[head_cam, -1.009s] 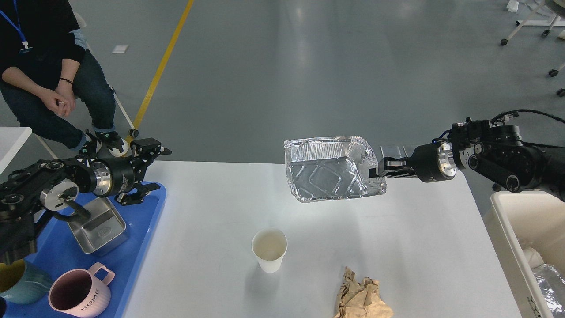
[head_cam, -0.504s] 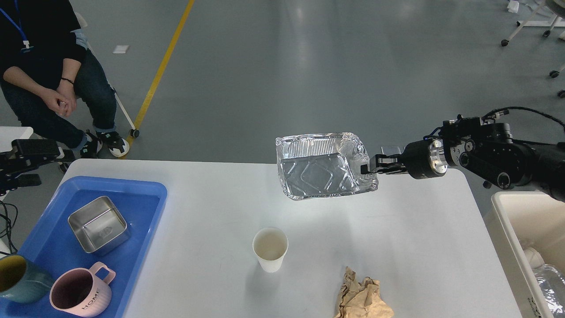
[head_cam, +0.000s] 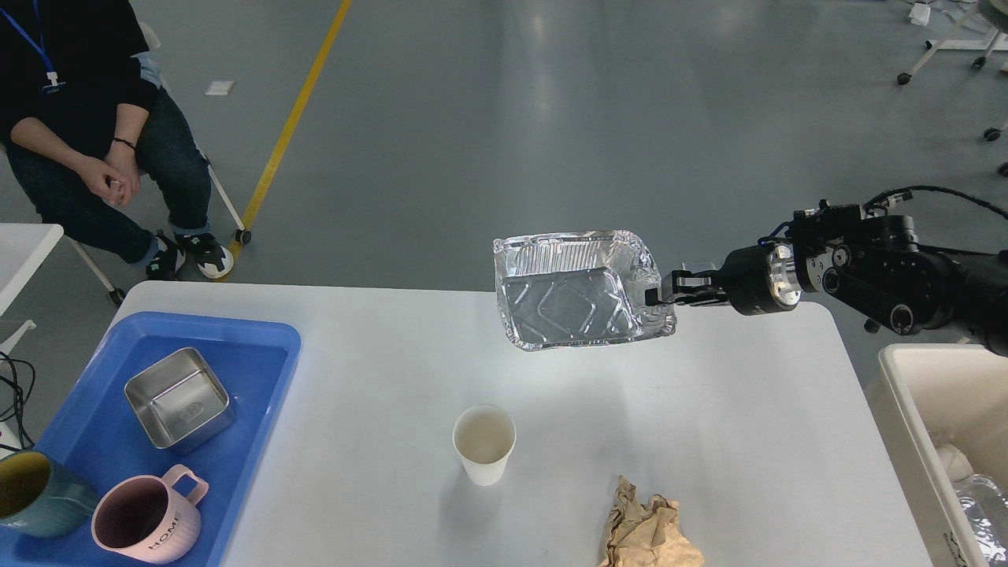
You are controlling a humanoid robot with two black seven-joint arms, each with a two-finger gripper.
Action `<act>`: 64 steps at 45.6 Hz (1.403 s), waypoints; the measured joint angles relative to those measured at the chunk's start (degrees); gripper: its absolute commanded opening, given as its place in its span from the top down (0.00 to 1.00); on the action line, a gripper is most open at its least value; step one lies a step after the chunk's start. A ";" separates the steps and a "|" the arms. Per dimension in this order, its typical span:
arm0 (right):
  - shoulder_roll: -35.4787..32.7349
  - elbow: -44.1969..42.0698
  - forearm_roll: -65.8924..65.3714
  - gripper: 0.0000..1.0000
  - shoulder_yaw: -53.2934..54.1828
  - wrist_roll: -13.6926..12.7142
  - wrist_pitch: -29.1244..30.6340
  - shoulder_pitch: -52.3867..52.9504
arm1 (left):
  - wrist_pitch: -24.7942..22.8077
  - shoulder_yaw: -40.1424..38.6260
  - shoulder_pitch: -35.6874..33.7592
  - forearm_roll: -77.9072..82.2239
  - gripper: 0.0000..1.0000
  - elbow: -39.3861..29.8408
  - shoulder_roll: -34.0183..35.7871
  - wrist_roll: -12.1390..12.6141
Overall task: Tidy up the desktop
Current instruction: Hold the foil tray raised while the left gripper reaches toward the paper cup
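the table (head_cam: 378, 378) is half tidied: with your right pincer (head_cam: 655, 297) pinching the foil tray (head_cam: 579, 291) by its rim, swing it level toward the cream bin (head_cam: 906, 409) without crushing it.

Silver foil tray (head_cam: 579, 293), blue tray (head_cam: 102, 465), perhaps pink mug (head_cam: 146, 524).

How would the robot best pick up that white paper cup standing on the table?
Probably from above: the paper cup stands upright and open on the desktop, so one finger could go inside the rim, one outside, pinching the wall. Gently, as thin paper crushes.
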 measured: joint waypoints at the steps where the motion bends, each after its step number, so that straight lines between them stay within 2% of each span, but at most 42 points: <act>1: 0.00 0.00 0.00 1.00 0.02 0.00 0.00 0.00 | 0.00 -0.19 0.01 0.04 0.05 -0.12 -0.32 -0.88; 6: -0.12 0.07 0.03 1.00 0.10 0.01 0.00 0.05 | -0.01 -2.08 -0.09 0.55 0.07 -0.41 -2.44 -3.70; 14: -0.36 0.23 0.08 1.00 0.13 0.01 0.00 0.39 | 0.45 -7.89 -0.27 3.79 0.08 -0.39 -7.90 -5.48; 18: -0.38 0.28 0.08 1.00 0.13 0.01 0.00 0.48 | 3.64 -8.99 -0.27 6.07 0.08 -0.38 -10.33 -5.64; 24: -0.39 0.21 0.08 1.00 0.13 0.01 0.00 0.48 | 13.82 -8.65 0.13 8.23 0.08 -0.37 -13.56 -5.65; 29: -0.17 0.04 0.08 1.00 0.13 0.01 0.00 0.48 | 19.81 -8.40 0.67 8.50 0.08 -0.37 -15.47 -5.65; 41: 0.00 0.04 0.08 1.00 0.13 -0.07 0.00 0.76 | 26.73 -8.31 1.41 12.43 0.07 -0.38 -19.11 -5.84; 45: -0.15 0.18 0.08 1.00 0.13 -0.07 0.00 0.78 | 29.12 -8.31 1.71 15.28 0.07 -0.38 -20.74 -7.69; 46: -0.20 0.24 0.08 1.00 0.13 -0.07 0.00 0.78 | 30.37 -8.31 2.27 17.13 0.07 -0.38 -21.89 -9.78; 52: -0.28 0.27 0.08 1.00 0.12 -0.09 0.00 0.80 | 33.46 -8.33 4.40 19.95 0.05 -0.40 -24.59 -13.72; 57: -0.29 0.27 0.08 1.00 0.12 -0.08 0.00 0.80 | 34.38 -8.34 7.51 20.44 0.04 -0.44 -26.02 -14.67; 64: -0.14 0.20 0.08 1.00 0.12 -0.08 0.00 0.80 | 34.25 -8.25 14.05 20.47 0.03 -2.32 -26.86 -14.17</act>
